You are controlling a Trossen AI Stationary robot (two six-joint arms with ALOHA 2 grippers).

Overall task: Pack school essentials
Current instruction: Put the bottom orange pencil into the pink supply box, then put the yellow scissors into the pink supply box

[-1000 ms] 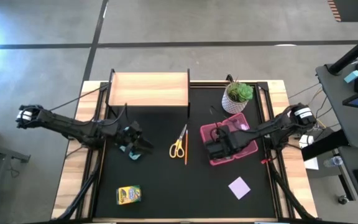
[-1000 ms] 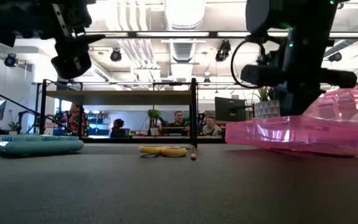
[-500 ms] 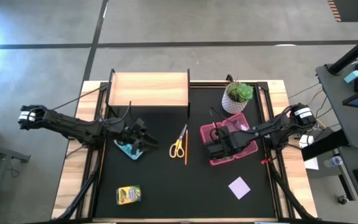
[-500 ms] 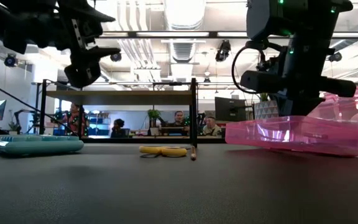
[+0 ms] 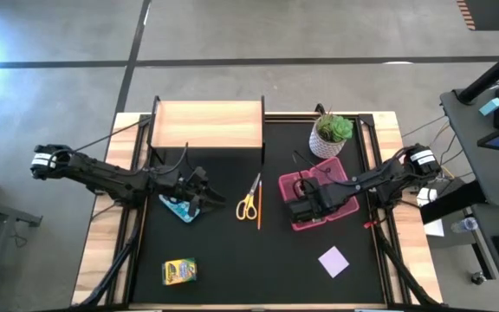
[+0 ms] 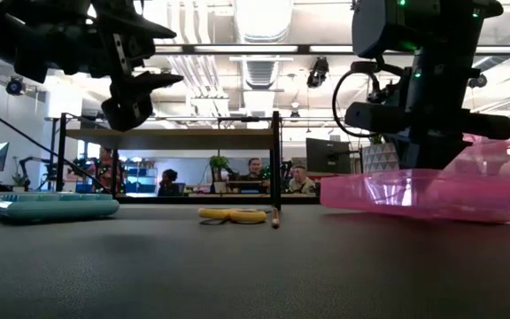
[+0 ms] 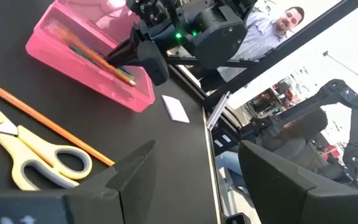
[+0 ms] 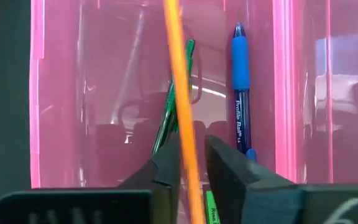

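The yellow-handled scissors (image 5: 247, 206) lie flat mid-table, with a thin orange pencil (image 5: 259, 211) beside them. My left gripper (image 5: 213, 197) hangs open just left of them, above the table; the left wrist view shows the scissors (image 7: 39, 163) ahead of its fingers. My right gripper (image 8: 191, 168) is over the open pink case (image 5: 323, 201), shut on a second orange pencil (image 8: 178, 74). A green pencil (image 8: 176, 106) and a blue pen (image 8: 240, 81) lie inside the case. The yellow crayon box (image 5: 178, 271) and lilac note pad (image 5: 333, 261) lie near the table's front edge. My right gripper pinches the orange pencil (image 8: 185, 146) between its two fingers, coming from above and pointing down into the pink case. The pencil's free length reaches forward over the case's floor. Whether that end rests on the floor I cannot tell.
A teal tray (image 5: 178, 209) lies flat under my left arm. A wooden-topped shelf (image 5: 206, 124) stands at the far edge, and a potted plant (image 5: 330, 134) just behind the pink case. Bare black mat lies between the crayon box and the note pad. People sit in the room beyond.
My left gripper has moved toward the table's right, from above the teal tray to beside the scissors, staying open and off the table. My right gripper has kept its place over the pink case.
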